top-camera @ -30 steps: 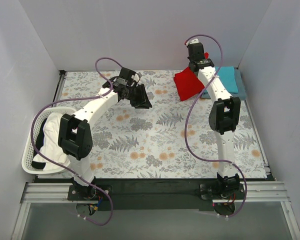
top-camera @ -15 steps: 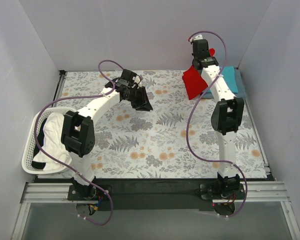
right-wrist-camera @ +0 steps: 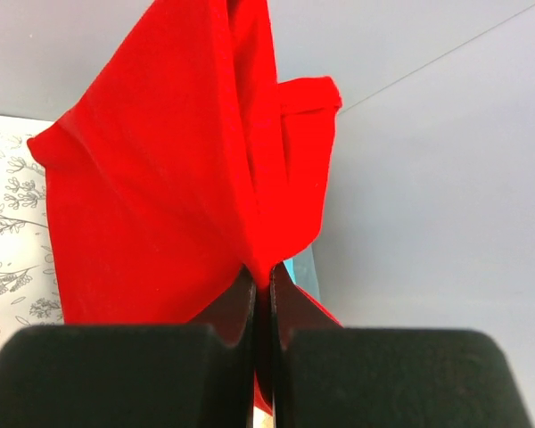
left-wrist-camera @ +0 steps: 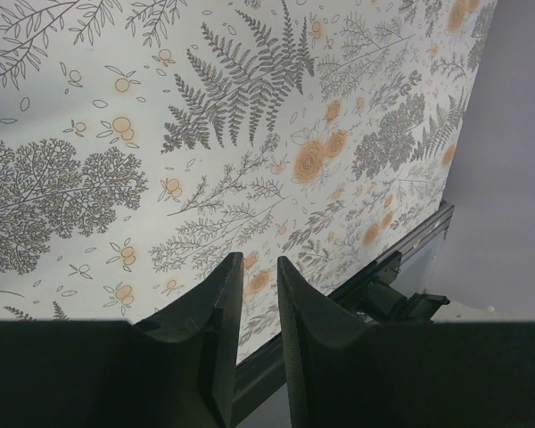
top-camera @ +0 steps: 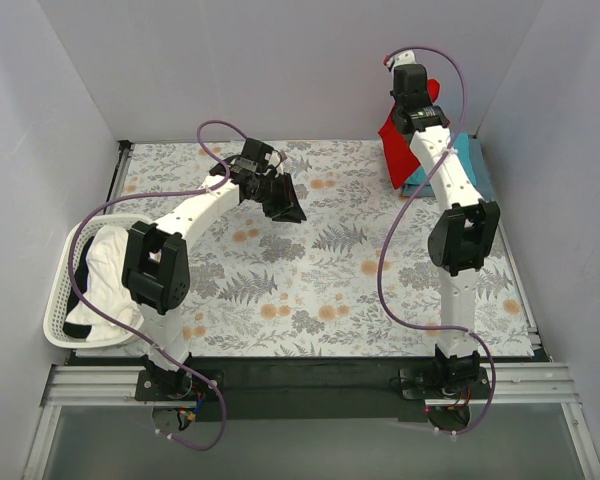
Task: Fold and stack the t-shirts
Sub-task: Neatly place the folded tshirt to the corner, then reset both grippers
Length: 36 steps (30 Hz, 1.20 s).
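A bright red t-shirt (top-camera: 397,150) hangs bunched in the air at the back right, and my right gripper (right-wrist-camera: 263,276) is shut on a fold of it (right-wrist-camera: 178,178). Its lower edge dangles over the left side of a folded teal t-shirt (top-camera: 464,160) lying flat by the right wall. A grey-blue t-shirt (top-camera: 485,185) shows as a rim under the teal one. My left gripper (top-camera: 286,203) hovers low over the patterned table at the back centre. Its jaws (left-wrist-camera: 259,294) stand a narrow gap apart with nothing between them.
A white lattice basket (top-camera: 55,312) with white and black cloth (top-camera: 105,265) in it sits at the table's left edge. White walls close in the back and both sides. The floral tablecloth (top-camera: 310,280) covers the table.
My right arm has lifted the red t-shirt higher and carried it right, from over the tablecloth towards the teal t-shirt. The left arm has barely shifted.
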Each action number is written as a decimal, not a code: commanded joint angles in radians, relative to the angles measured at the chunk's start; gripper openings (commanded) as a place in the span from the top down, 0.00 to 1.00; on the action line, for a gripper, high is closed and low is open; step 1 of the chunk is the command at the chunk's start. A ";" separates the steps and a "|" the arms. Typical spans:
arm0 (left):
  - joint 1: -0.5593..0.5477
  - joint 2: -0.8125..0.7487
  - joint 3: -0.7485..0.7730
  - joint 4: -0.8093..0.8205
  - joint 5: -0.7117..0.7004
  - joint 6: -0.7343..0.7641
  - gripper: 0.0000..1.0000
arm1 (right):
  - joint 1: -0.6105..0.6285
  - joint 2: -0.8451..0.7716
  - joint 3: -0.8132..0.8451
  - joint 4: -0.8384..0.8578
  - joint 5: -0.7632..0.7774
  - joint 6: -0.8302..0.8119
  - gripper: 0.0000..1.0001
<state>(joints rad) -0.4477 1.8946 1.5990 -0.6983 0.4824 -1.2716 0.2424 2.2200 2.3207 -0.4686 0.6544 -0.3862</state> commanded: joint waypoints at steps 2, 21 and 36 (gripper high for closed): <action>0.004 0.001 0.022 0.005 0.032 0.006 0.79 | -0.003 -0.094 0.009 0.097 0.047 -0.025 0.99; 0.003 -0.011 -0.014 0.020 0.070 0.014 0.79 | -0.229 0.032 -0.093 0.134 -0.038 0.141 0.02; 0.012 -0.181 -0.158 0.068 -0.119 0.008 0.78 | 0.104 -0.382 -0.398 0.013 -0.268 0.453 0.02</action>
<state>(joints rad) -0.4458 1.8328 1.4696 -0.6502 0.4393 -1.2724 0.2806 2.0140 1.9961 -0.4610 0.4465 -0.0517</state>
